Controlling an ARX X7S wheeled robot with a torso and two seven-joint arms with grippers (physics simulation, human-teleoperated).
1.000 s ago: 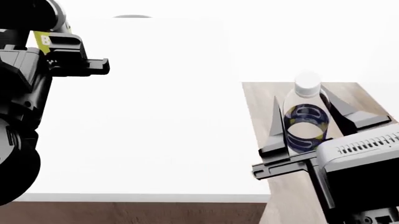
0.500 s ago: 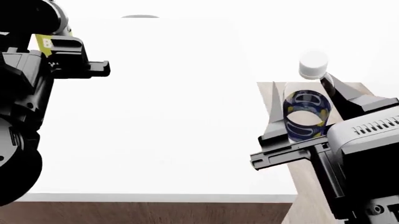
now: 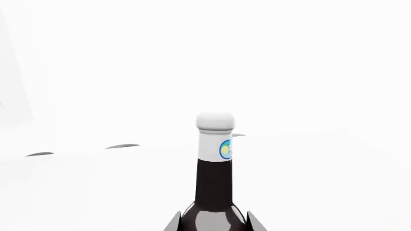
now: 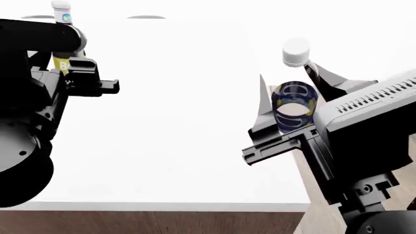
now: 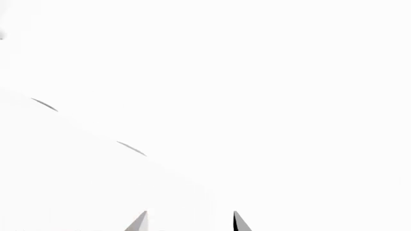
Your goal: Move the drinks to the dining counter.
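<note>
My left gripper [image 4: 70, 73] at the head view's left is shut on a small dark bottle [image 4: 63, 65] with a yellow-green label and white cap. In the left wrist view the dark bottle [image 3: 215, 183] stands upright between the fingertips [image 3: 172, 224]. At the right, my right gripper [image 4: 289, 83] is shut on a clear plastic bottle [image 4: 293, 109] with a blue label and white cap, held at the right edge of the dining counter [image 4: 162, 126]. The right wrist view shows only the two fingertips [image 5: 138, 222] against white; the clear bottle does not show there.
The counter's brown wood-grain front [image 4: 149, 222] runs along the head view's bottom edge. Pale wood floor [image 4: 312, 219] shows to the right of the slab. Thin grey ovals [image 4: 146, 17] lie at the counter's far side, also visible as grey ovals [image 3: 122, 146] from the left wrist.
My right gripper has carried the clear bottle up and to the left, toward the counter's right edge. The left arm has come down, bringing the dark bottle's white cap into the head view.
</note>
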